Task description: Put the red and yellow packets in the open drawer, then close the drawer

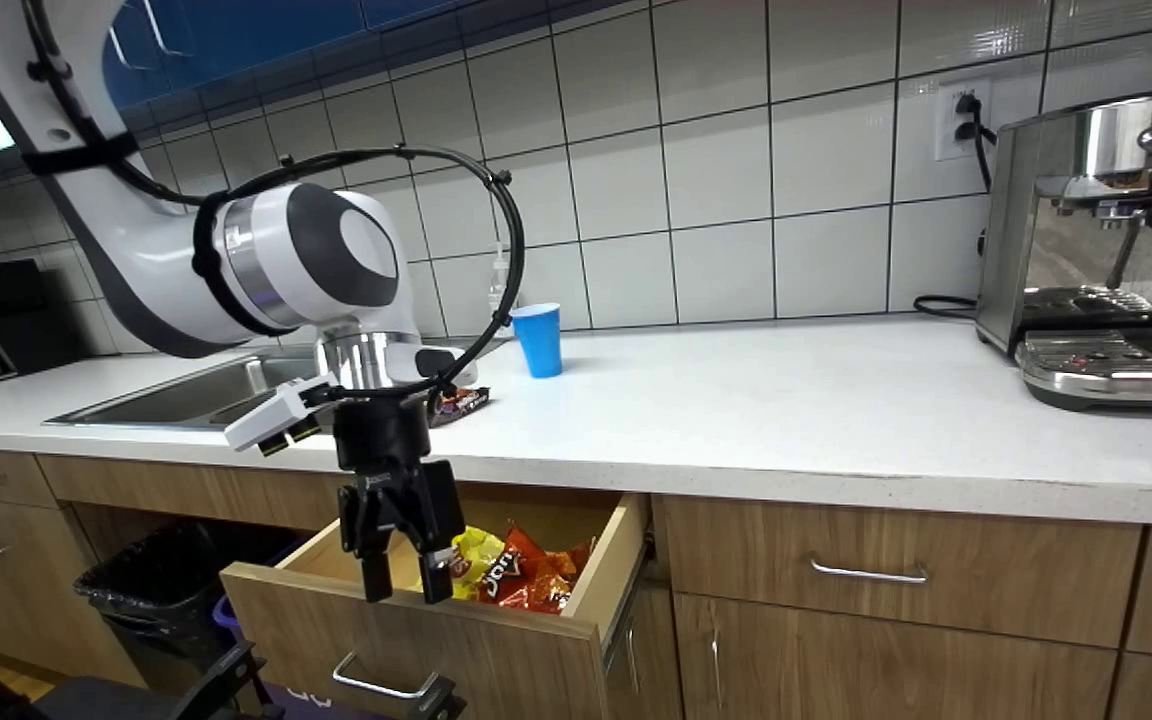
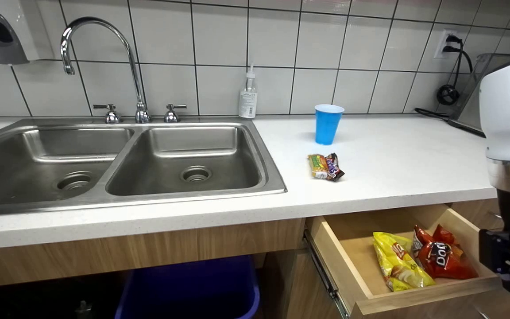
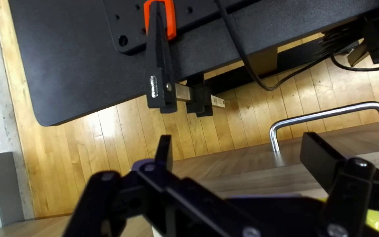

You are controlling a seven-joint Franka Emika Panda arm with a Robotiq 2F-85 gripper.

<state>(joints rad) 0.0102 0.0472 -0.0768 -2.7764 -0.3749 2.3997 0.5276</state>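
The pincer (image 1: 406, 585) stands wide, empty. In an exterior view, the yellow packet (image 1: 479, 558) and red packet (image 1: 536, 577) lie around three o'clock, inside the drawer (image 1: 526, 668); to close it, I'd push squarely beside the handle (image 1: 376, 687) at six o'clock.

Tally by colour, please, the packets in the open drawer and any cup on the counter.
Yellow packet, in the drawer: 1
Red packet, in the drawer: 1
Blue cup, on the counter: 1
Total: 3
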